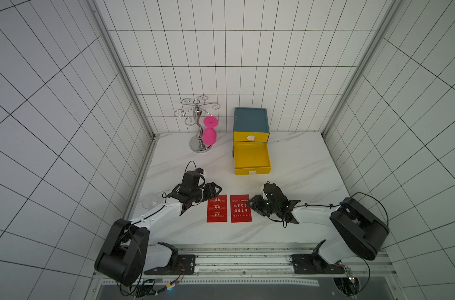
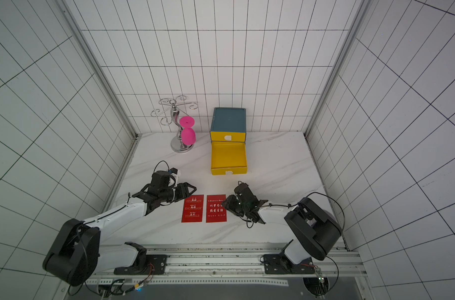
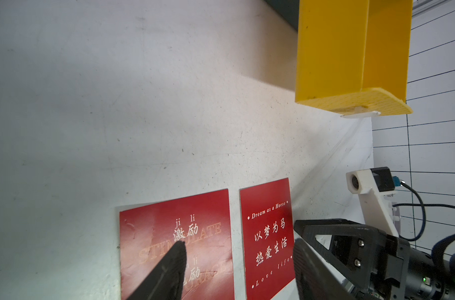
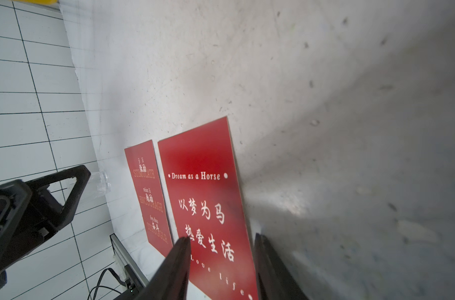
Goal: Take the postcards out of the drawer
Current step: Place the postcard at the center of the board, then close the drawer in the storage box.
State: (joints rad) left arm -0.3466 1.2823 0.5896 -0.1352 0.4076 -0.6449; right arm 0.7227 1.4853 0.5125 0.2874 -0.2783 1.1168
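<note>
Top views both show the STIMULATE postcard (image 1: 216, 211) and the Dream as a Horse postcard (image 1: 240, 211) flat on the counter (image 1: 299, 161), side by side with a thin gap, text up. They sit between your two arms: the left arm (image 1: 156, 213) on the STIMULATE side, the right arm (image 1: 312, 215) on the other. The lower drawer (image 1: 244, 171) of the teal cabinet (image 1: 251, 120) is pulled out at the back of the counter, well apart from both cards, and the upper drawer (image 1: 249, 136) is closed. Left wrist view: left jaws are spread wide and gripping nothing. One finger (image 3: 169, 270) is over the STIMULATE postcard; can't tell if the tip touches it. Right wrist view: right jaws are partly spread with nothing clamped. The Dream as a Horse postcard lies flat and shows between the two fingers (image 4: 177, 265); can't tell contact there either. Off to the side, a pink cup (image 1: 209, 135) hangs on the chrome rack (image 1: 200, 148) beside the cabinet, and a clear glass (image 1: 149, 201) sits at the counter edge by your left arm.
</note>
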